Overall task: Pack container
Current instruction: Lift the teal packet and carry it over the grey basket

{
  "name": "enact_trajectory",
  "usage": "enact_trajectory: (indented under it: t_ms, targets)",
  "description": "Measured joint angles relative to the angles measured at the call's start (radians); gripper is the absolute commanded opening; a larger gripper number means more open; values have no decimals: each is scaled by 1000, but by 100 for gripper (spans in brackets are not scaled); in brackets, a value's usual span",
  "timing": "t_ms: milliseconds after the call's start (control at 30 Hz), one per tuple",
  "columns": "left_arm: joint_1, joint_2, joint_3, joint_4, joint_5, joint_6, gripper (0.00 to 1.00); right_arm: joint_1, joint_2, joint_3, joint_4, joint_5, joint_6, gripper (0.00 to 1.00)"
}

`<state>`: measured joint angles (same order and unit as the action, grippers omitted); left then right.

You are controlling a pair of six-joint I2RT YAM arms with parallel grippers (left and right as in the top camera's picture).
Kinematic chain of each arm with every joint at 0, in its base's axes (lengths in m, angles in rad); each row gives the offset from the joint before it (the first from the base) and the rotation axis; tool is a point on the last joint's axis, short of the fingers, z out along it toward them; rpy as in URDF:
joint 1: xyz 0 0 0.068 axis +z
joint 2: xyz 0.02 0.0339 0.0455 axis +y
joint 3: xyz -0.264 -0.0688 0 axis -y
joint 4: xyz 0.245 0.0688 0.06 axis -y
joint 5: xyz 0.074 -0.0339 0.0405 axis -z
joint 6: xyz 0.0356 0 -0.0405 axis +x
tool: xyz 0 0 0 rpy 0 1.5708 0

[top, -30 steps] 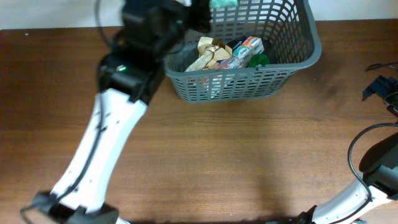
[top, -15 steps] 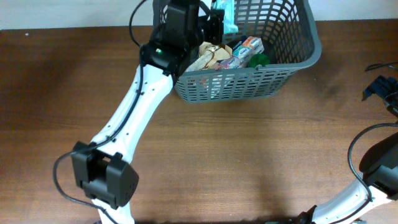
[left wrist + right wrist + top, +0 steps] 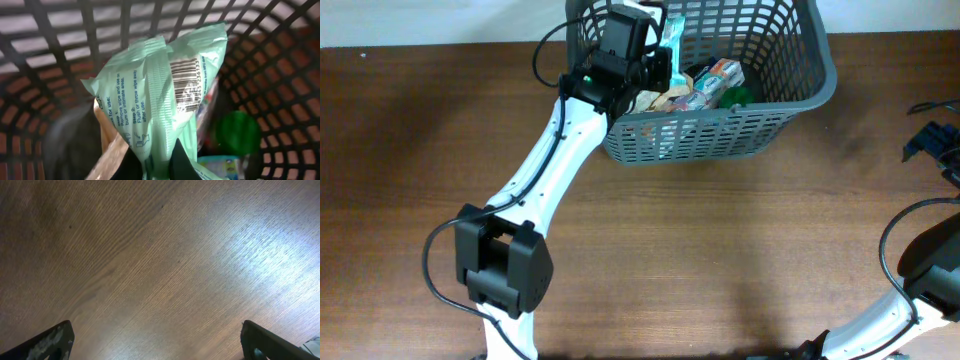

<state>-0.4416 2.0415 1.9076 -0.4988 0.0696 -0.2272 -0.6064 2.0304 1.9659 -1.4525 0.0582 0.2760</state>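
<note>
The container (image 3: 820,88), a dark grey lattice basket, stands at the back of the table. My left gripper (image 3: 658,62) reaches over its left wall, shut on a mint-green wipes pack (image 3: 674,38). In the left wrist view the pack (image 3: 160,85) hangs between the fingers of the left gripper (image 3: 157,164), inside the container's walls (image 3: 280,65). Under it lie a brown paper packet (image 3: 107,152) and a green-lidded jar (image 3: 237,131). My right gripper (image 3: 157,340) is open over bare wood, with nothing between its fingers.
Inside the basket, a colourful packet (image 3: 713,78) lies beside the brown packet (image 3: 658,98). Black cables and a dark fitting (image 3: 932,140) sit at the table's right edge. The right arm's base (image 3: 747,357) is at the lower right.
The left arm has moved down, carrying the green pack from over the basket's left rim to inside it. The right arm has not moved.
</note>
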Motion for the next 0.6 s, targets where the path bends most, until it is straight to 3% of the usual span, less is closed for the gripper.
enact_trajectory:
  t_ms: [133,167,200,233,600]
  targets:
    - [1,6,0,-2,-3,2,16,0,0,0,0,0,0,99]
    - [1,6,0,1,-3,3,21,0,0,0,0,0,0,99]
    - [1,6,0,5,-3,4,33,0,0,0,0,0,0,99]
    - [1,6,0,9,-4,7,36,0,0,0,0,0,0,99]
    - [12,6,0,20,-7,3,42,0,0,0,0,0,0,99]
